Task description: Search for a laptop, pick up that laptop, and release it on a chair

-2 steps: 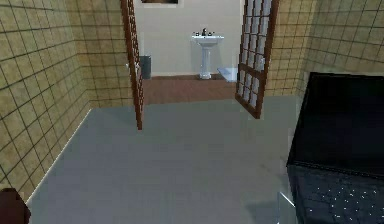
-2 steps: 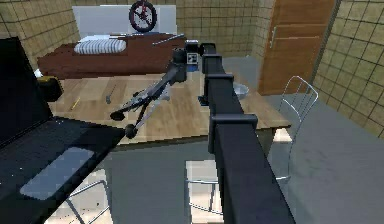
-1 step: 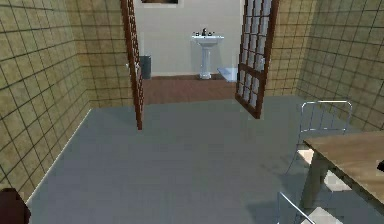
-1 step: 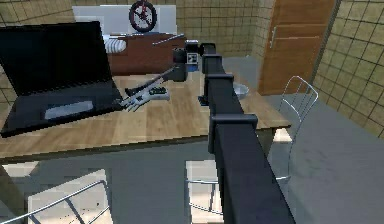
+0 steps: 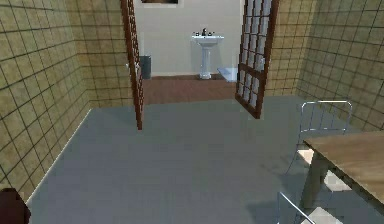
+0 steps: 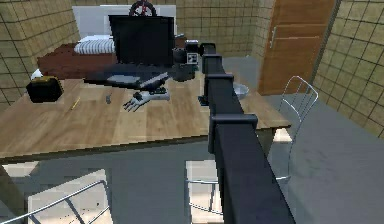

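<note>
An open black laptop (image 6: pixel 135 55) stands on the far part of a wooden table (image 6: pixel 90 125), screen upright and base flat on the top. My arm (image 6: pixel 235 150) rises from the bottom edge and reaches over the table. At its far end the gripper (image 6: pixel 178 66) sits close to the laptop's right side; I cannot tell whether it holds anything. A wire-frame metal chair (image 6: pixel 296 102) stands at the table's right end. Another (image 6: pixel 70 200) is at the near left, and one shows beside the table corner (image 5: pixel 350 155) as a chair (image 5: pixel 325 120).
On the table lie a small grey-and-white object (image 6: pixel 146 97), a black box-like thing (image 6: pixel 45 88) and a bowl (image 6: pixel 240 92). A bed (image 6: pixel 90 45) and a wooden door (image 6: pixel 295 40) stand beyond. Ahead, open double doors (image 5: pixel 255 55) lead to a pedestal sink (image 5: pixel 207 50) across grey floor.
</note>
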You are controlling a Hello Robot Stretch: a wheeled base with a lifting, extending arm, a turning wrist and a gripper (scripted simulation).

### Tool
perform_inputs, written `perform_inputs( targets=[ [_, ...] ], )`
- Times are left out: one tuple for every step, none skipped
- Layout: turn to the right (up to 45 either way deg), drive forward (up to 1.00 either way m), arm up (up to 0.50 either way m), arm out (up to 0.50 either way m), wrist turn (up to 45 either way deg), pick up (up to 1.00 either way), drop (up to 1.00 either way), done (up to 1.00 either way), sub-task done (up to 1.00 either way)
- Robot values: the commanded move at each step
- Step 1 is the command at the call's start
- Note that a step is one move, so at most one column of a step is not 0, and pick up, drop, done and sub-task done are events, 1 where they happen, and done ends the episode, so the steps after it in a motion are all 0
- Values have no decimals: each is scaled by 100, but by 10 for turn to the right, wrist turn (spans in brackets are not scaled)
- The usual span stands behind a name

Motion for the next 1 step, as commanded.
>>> perform_inputs(
  targets=[
    [0, 0, 0, 0, 450, 0, 0, 0, 0]
  ],
)
